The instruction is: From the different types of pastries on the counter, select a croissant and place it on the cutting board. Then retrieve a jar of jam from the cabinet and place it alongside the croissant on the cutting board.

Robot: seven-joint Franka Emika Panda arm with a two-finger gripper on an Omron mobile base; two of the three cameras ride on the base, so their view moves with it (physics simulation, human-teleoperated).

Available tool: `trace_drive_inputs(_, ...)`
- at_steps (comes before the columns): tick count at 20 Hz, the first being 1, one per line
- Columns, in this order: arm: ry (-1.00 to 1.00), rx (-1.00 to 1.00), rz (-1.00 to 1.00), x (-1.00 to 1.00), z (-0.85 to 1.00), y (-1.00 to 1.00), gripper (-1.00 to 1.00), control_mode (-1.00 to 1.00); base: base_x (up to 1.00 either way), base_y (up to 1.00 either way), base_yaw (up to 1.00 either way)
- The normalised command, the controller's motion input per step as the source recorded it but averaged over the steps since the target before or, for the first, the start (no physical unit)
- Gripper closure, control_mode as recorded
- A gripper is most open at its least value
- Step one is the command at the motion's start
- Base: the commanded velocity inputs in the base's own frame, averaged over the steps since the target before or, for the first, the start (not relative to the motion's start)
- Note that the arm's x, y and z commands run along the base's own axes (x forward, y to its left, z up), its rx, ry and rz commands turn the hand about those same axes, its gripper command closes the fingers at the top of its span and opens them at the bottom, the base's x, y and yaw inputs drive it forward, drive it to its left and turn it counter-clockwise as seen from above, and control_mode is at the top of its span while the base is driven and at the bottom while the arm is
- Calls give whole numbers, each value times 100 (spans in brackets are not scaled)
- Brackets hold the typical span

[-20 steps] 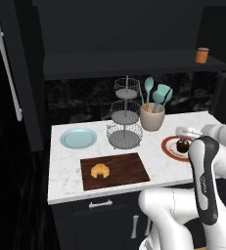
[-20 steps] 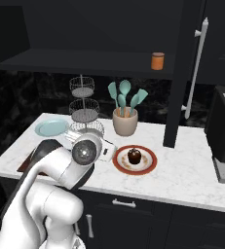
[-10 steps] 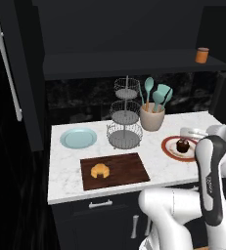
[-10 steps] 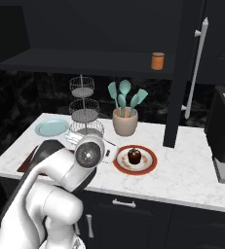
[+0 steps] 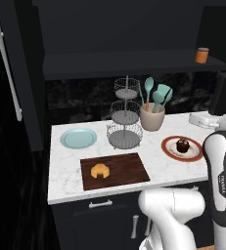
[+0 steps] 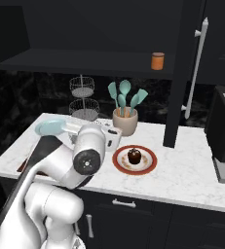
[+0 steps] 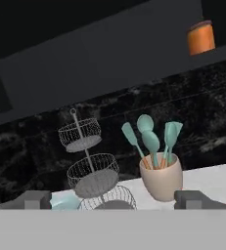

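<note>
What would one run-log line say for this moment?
golden croissant: on dark wooden cutting board | orange jam jar: on cabinet shelf | gripper: open, empty

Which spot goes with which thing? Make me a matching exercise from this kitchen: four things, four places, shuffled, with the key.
Things:
1. croissant
2. jar of jam
3. chocolate cake
4. teal utensils

Places:
A. on the dark shelf above the counter
B. standing in the beige crock
C. on the cutting board
D. on the red-rimmed plate

Pairs: 1-C, 2-A, 3-D, 4-B
</note>
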Motion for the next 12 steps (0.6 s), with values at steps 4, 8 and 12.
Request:
trace_drive_inputs(4,-22,-12,0,0,91,-8,-100,-100,0,0,0)
trace_drive_inputs(8,-10,-27,-1,0,99,-1,-100,-100,0,0,0)
trace_drive_inputs(12,-3,-31,-3,0,95,-15,-100,-100,0,0,0)
